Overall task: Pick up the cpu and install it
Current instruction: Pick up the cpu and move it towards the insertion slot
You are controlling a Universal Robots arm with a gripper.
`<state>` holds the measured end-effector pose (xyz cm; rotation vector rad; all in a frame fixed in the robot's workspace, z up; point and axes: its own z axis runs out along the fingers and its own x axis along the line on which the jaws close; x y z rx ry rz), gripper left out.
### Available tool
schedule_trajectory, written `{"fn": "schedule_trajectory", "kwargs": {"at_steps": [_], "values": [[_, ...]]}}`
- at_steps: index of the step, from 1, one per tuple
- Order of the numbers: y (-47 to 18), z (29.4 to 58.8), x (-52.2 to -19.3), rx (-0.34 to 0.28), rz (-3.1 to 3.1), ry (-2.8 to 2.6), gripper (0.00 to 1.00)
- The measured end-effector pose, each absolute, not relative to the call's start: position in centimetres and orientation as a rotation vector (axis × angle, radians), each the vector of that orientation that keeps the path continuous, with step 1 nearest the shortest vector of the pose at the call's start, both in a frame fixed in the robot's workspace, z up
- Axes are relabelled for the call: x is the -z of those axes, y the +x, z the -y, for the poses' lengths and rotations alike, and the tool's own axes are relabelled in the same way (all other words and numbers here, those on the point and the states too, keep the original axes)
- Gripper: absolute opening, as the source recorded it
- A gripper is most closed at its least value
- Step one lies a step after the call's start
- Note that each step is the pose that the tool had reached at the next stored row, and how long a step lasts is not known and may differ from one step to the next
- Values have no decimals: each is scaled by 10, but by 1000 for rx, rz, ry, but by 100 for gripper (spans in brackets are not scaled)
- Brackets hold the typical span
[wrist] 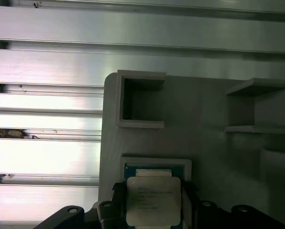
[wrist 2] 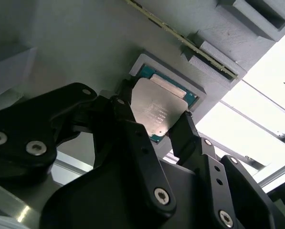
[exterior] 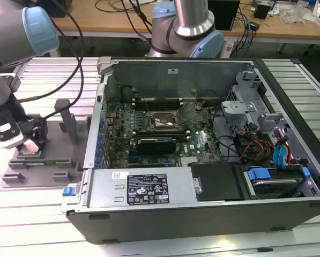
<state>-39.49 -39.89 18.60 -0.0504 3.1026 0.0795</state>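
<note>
Bench is a slatted aluminium table [exterior: 36,214], open computer case [exterior: 202,198] on it, grey fixture [exterior: 58,160] off to the exterior view's left. Gripper [wrist: 154,202] looks clamped on the cpu [wrist 2: 157,106] by two opposite edges, right at its fixture pocket. Edge grip probably spares the shiny top.

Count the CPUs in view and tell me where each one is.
1. The cpu lies in a recess of the grey fixture, at the gripper. Others may be hidden inside the computer case.
</note>
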Motion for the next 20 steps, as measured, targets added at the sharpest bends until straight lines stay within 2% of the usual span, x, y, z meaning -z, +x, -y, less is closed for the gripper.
{"fn": "schedule_trajectory", "kwargs": {"at_steps": [20], "values": [[-395, 399, -218, -80, -3103, -50, 55]]}}
